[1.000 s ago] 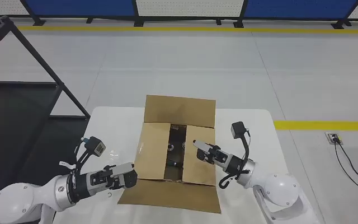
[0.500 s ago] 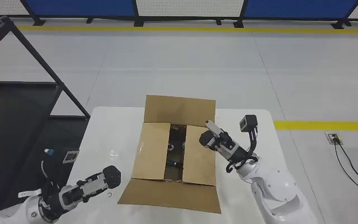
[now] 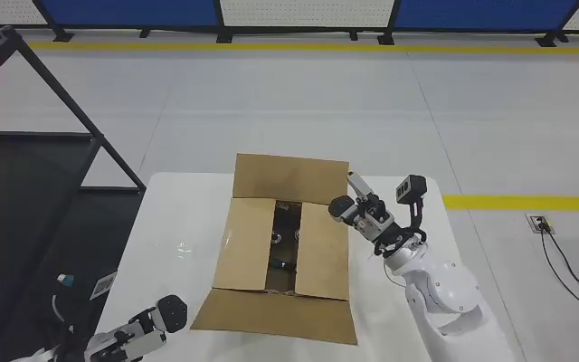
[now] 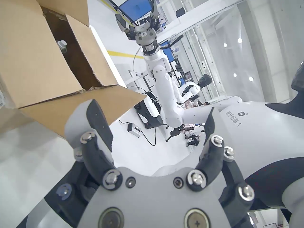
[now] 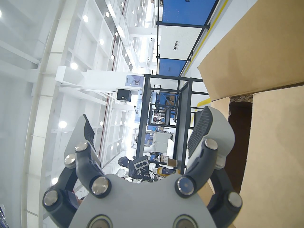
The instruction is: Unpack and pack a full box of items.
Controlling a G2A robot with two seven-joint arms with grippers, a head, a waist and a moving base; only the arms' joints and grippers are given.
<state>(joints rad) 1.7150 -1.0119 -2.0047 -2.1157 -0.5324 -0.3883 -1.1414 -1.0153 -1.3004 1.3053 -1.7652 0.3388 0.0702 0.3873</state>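
The cardboard box sits mid-way on the white surface, side flaps folded in, leaving a narrow slot where a bottle cap shows. The left arm lies low off its near left corner, jaws apart and empty; the right arm hangs above the right flap's far edge, jaws apart

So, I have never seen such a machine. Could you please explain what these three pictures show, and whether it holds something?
It is a robot with two arms at a white table. The top view looks down from above its arms; the other two come from a camera on each wrist. On the table stands a cardboard box, its flaps partly open, with a white-capped container inside. The left gripper is near the box's near-left corner, the right gripper by its far right corner. Both are open and hold nothing.
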